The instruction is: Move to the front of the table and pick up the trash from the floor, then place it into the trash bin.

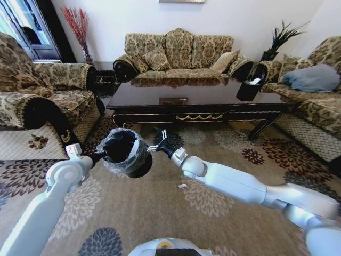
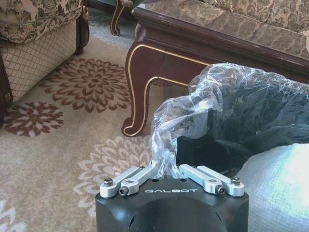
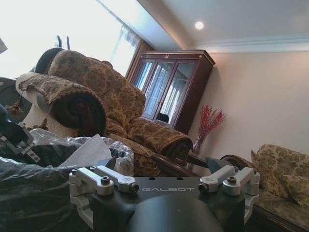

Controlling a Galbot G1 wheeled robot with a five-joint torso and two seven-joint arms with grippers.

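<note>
Patterned carpet [image 1: 224, 213], front of table [image 1: 197, 114] — light bin [image 1: 125, 152] is held aloft, left gripper [image 2: 166, 169] clamped on crinkly liner rim; right gripper [image 1: 158, 143] — fingers apart, beside it.

Glossy white, rounded arm shells; each hand has a black housing lettered "GALBOT", with silver finger links fastened by dark screws.

Trash bin [image 1: 126, 153]: small round black, clear crinkled liner bunched over the rim, lifted off the floor [image 1: 224, 160] and tilted, mouth facing up and toward the camera, just near of the table's left end. Table [image 1: 197, 104]: long, low, dark glossy wood, gold trim on the apron, curved legs, spanning the far middle. Floor: beige carpet with dark flower medallions; one tiny white scrap [image 1: 182, 186] lies right of the bin, and a white paper sheet [image 3: 89, 152] lies at the liner's rim.
</note>
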